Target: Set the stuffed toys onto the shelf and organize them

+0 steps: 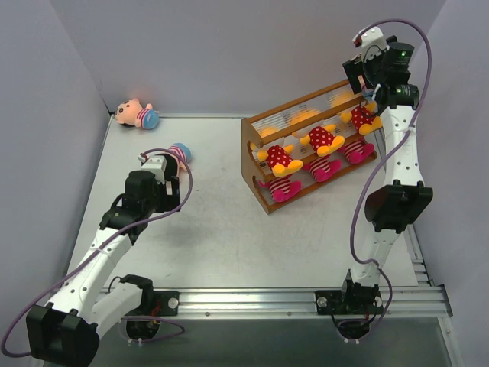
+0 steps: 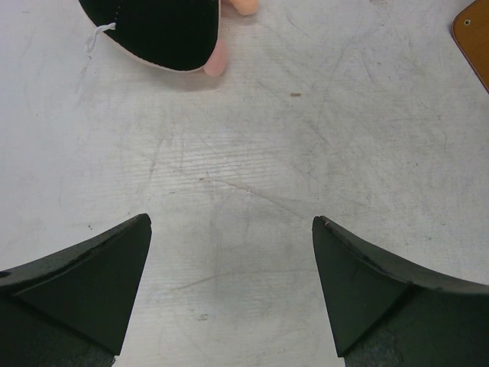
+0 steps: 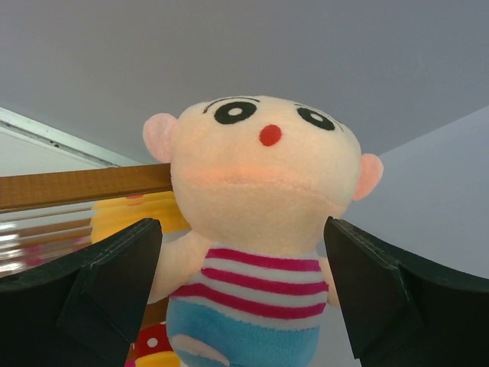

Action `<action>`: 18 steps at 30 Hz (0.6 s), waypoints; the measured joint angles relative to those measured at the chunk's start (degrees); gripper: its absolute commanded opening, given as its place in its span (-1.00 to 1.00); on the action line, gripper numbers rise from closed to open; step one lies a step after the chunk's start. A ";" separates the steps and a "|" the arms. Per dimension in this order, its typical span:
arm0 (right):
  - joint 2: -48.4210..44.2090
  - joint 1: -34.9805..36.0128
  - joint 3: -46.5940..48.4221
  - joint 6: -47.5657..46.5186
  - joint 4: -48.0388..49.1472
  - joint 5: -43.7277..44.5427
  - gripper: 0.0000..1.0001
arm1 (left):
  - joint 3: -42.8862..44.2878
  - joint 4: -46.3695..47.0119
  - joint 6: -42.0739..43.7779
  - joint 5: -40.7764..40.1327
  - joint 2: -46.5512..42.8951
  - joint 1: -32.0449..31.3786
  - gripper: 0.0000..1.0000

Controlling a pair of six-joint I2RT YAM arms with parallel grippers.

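Dolls fill two tiers of the shelf (image 1: 249,153), which stands slantwise on the right half of the worktop (image 1: 229,237). Three yellow bears (image 1: 322,140) in red polka-dots sit in a row on the middle tier, and three pink-limbed striped dolls (image 1: 322,170) sit in a row on the bottom tier. At the far right end of the shelf, up by its top, the right claw (image 3: 241,225) stands released, its fingers spread wide to either side of a boy doll (image 3: 260,176) in a striped shirt and blue shorts. That doll is upright and faces the wrist camera, with a wooden rail of the shelf behind its head. Whether the fingers touch it I cannot tell. The left claw (image 2: 231,220) is released too, hanging over bare worktop on the left, with a second boy doll (image 1: 180,153) lying just beyond its fingertips. A third boy doll (image 1: 136,115) lies in the far left corner, well apart from the shelf.
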 measured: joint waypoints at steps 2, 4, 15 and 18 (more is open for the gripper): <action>-0.35 0.00 -0.37 0.83 0.48 -0.37 0.83 | 0.00 0.00 0.00 0.00 0.00 0.00 0.89; -1.14 0.00 -1.36 2.01 0.76 -0.63 0.83 | 0.00 0.00 0.00 -0.02 0.00 0.00 0.89; -16.22 0.00 -17.73 20.06 11.41 5.92 0.82 | 0.00 -0.07 -0.15 -1.18 -1.40 -0.02 0.89; -20.24 0.00 -19.89 26.69 12.50 10.49 0.80 | 0.00 -0.11 -0.33 -1.70 -1.97 0.00 0.89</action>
